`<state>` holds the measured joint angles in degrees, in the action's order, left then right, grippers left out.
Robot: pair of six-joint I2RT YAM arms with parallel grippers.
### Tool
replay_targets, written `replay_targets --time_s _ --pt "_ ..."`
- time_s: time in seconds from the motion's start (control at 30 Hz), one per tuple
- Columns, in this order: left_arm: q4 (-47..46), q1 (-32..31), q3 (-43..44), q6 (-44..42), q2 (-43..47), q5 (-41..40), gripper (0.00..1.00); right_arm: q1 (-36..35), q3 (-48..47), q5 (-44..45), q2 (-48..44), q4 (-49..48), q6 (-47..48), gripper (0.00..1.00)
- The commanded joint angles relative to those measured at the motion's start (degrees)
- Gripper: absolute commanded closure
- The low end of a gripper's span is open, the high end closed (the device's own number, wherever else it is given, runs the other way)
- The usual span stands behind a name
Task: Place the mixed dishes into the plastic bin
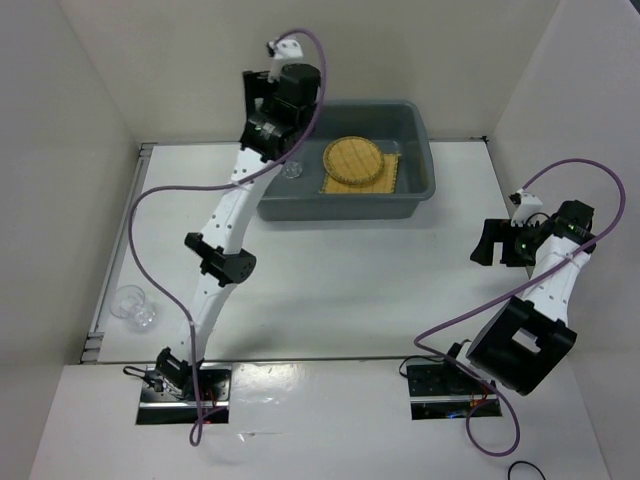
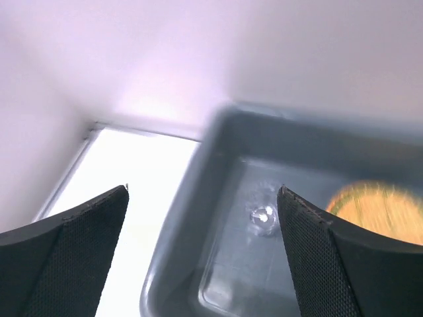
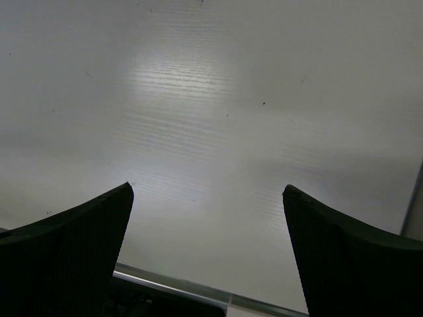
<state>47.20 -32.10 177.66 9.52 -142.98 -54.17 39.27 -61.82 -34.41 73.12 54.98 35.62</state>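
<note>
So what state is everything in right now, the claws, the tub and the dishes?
Left claw: open, empty, above the tub's left end.
Right claw: open, empty.
Grey tub: upright, holding dishes.
Round woven plate: flat in the tub, on the mat.
Square mat: flat under the plate.
Small clear piece: inside the tub.
Clear cup: on the table, outside the tub.

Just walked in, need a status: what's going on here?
The left gripper hangs open over the bin's left end, with a clear piece lying in the bin below it. The plate sits on the mat in the bin too. A clear dish is out on the table, far left. The right gripper is open, holding nothing, off to the right.
</note>
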Motion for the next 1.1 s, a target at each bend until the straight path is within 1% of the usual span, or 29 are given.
replay_targets --time_s 0.0,0.03,0.07,0.1,0.13,0.17,0.2,0.23,0.27,0.3,0.33,0.37,0.43,0.47,0.53,0.57,0.6,0.7,0.73,0.77,0.83,0.87,1.0,1.07 --pt "11.7 3.1 1.7 11.7 8.5 -19.0 0.01 0.3 -0.2 -1.8 0.4 -0.8 0.8 0.02" --pt "18.6 5.1 1.7 31.0 10.6 -19.6 0.0 -0.2 -0.2 -1.8 1.1 -0.8 1.3 0.02" --pt "27.3 7.1 1.7 35.3 14.9 -18.5 0.0 -0.2 -0.2 -1.8 1.1 -0.8 1.3 0.02" --pt "27.4 8.7 -7.0 33.1 17.6 -13.1 0.0 -0.2 -0.2 -2.4 1.7 -0.2 1.8 0.02" --pt "27.4 9.5 -14.7 34.8 20.9 -13.8 0.0 -0.2 -0.2 -2.4 1.7 -0.2 1.8 0.02" --pt "27.4 10.0 -23.5 41.3 29.0 -15.5 0.0 -0.2 -0.2 -2.4 1.7 -0.2 2.3 0.02" --pt "27.4 11.1 -32.1 45.4 33.2 -16.3 0.0 -0.2 -0.2 -2.9 2.4 -0.2 2.4 0.02" --pt "27.4 12.6 -40.3 49.7 37.5 -13.0 0.0 -0.2 -0.2 -2.9 3.0 0.4 2.9 0.02" --pt "26.7 16.8 -55.9 57.9 45.7 -9.9 0.0 -0.2 -0.2 -2.9 3.5 0.4 2.9 0.02" --pt "24.9 19.2 -63.4 59.2 49.7 -7.0 0.0 -0.2 -0.2 -2.9 4.0 0.9 3.6 0.02" --pt "22.1 21.4 -70.5 58.5 53.5 -3.2 0.0 -0.2 -0.2 -3.5 4.9 0.9 3.6 0.02" --pt "18.9 24.7 -81.9 59.0 59.8 -2.0 0.0 -0.2 -0.8 -3.5 4.9 0.9 3.6 0.02" --pt "16.8 28.2 -90.9 59.7 64.6 0.6 0.0 -0.2 -0.8 -3.5 4.9 0.9 3.6 0.02" --pt "16.8 32.1 -98.1 60.9 67.5 1.4 0.0 -0.2 -0.8 -3.5 4.9 0.9 3.6 0.02" --pt "17.7 36.8 -103.0 62.5 68.4 4.0 0.0 -0.2 -0.8 -3.5 4.3 0.9 3.6 0.02" --pt "18.4 38.8 -104.8 63.9 68.4 4.0 0.0 -0.2 -0.8 -3.5 4.3 0.9 3.6 0.02" --pt "19.1 41.6 -106.2 64.7 67.2 4.0 0.0 -0.2 -0.8 -3.5 4.3 0.9 3.6 0.02" --pt "23.4 45.4 -109.0 70.3 62.4 4.0 0.0 -0.2 -0.8 -3.5 4.3 0.9 3.6 0.02" --pt "23.4 46.4 -109.5 70.3 59.9 4.0 0.0 -0.2 -0.8 -3.5 4.3 0.9 3.6 0.02" --pt "23.4 47.4 -110.6 70.3 58.9 5.9 0.0 -0.2 -0.8 -3.5 4.3 0.9 3.6 0.02" --pt "19.8 49.5 -111.7 67.1 57.5 8.3 0.0 -0.2 -0.8 -3.5 4.3 0.9 3.6 0.02" --pt "18.5 49.5 -112.9 66.0 57.5 10.4 0.0 -0.2 -0.8 -2.9 4.3 0.9 3.6 0.02" --pt "12.5 50.7 -115.3 63.4 58.9 13.6 0.0 -0.2 -0.8 -2.9 4.3 0.9 3.1 0.02" --pt "11.3 51.3 -116.1 62.2 58.9 14.5 0.0 -0.2 -0.8 -2.9 4.3 0.9 3.1 0.02"
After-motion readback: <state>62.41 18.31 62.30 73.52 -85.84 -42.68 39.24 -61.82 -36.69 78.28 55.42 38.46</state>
